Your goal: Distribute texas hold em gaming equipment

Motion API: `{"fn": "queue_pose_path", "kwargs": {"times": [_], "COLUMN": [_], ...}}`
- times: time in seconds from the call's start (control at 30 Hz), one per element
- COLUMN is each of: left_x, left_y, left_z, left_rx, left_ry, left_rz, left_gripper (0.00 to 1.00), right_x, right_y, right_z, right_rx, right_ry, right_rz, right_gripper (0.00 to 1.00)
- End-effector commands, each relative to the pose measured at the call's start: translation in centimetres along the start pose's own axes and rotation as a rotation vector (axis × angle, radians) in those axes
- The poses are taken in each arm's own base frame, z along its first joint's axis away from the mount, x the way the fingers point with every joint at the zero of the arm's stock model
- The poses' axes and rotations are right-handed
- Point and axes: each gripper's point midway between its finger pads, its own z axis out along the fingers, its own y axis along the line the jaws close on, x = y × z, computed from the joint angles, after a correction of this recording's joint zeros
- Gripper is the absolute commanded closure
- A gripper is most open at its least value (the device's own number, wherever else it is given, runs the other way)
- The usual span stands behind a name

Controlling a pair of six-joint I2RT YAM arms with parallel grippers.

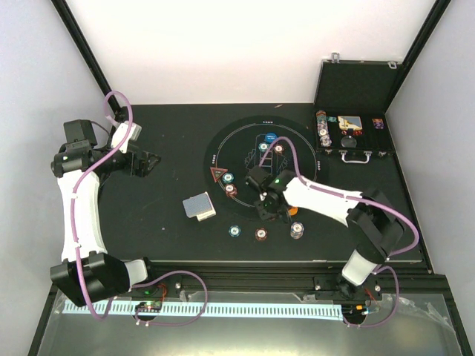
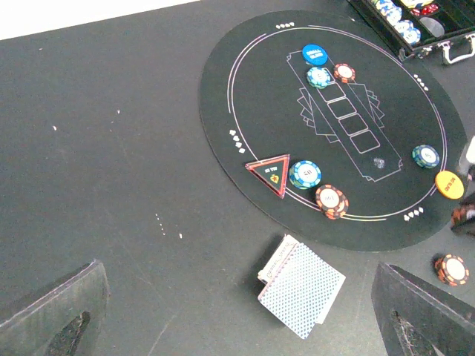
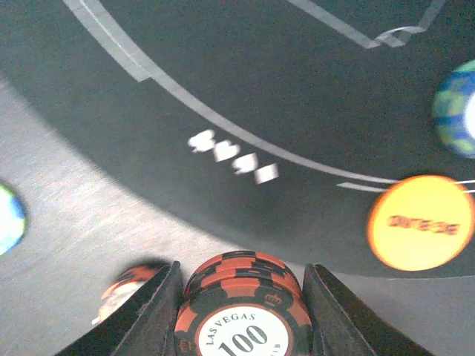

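The black case (image 1: pixel 355 83) stands open at the far right corner of the table (image 1: pixel 163 133), its tray holding rows of chips (image 1: pixel 321 126) and a few other pieces I can't make out. At the near edge of the round mat (image 1: pixel 245 144) the right gripper (image 3: pixel 243 271) is clamped on a short stack of red-and-black chips (image 3: pixel 245 311), with the orange button (image 3: pixel 421 222) close by on the mat. The left gripper (image 2: pixel 237 267) hangs over the left side of the table with its fingers wide apart, and the deck of cards (image 2: pixel 300 289) lies just off the mat's near left edge.
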Motion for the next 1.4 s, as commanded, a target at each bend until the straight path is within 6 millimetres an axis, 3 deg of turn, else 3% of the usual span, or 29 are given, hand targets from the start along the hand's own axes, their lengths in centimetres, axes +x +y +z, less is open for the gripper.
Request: {"fn": "queue_pose_path", "kwargs": {"times": [0.0,0.13,0.43,1.0,1.1,1.23,1.37], "left_x": [-1.4,-1.2,-1.4,-1.4,-1.5,-1.5,-1.4], "left_y": [-0.3,-0.2,-0.2,-0.2,-0.2,-0.2,-0.3], "left_z": [-1.3,-1.2,-1.4,-1.4,-1.4,-1.4,-1.4], "left_rx": [-0.023,-0.022,-0.028,-0.028,-0.030,-0.025,-0.025], "left_ry": [-0.038,-0.036,-0.037,-0.036,-0.037,-0.038,-0.037], "left_rz": [0.039,0.036,0.041,0.049,0.048,0.045,0.045], "left_gripper": [0.01,0.01,0.01,0.01,0.01,0.01,0.01], "right_x": [-2.1,-4.0,-6.3,-5.2,-5.1,-5.1,-5.6], "right_y": [-4.5,-7.5,-7.2,-7.9,-7.9,-7.7,-7.8], "right_z": [-0.9,-0.2,2.6,6.2,6.1,5.8,4.0], "right_rx": [0.057,0.070,0.050,0.080,0.079,0.062,0.056], "right_ry": [-0.039,-0.062,-0.036,0.019,0.020,0.012,-0.025], "right_rz": [0.082,0.166,0.180,0.198,0.196,0.194,0.190], "right_gripper": [0.91,0.91,0.91,0.89,0.83,0.59,0.53]}}
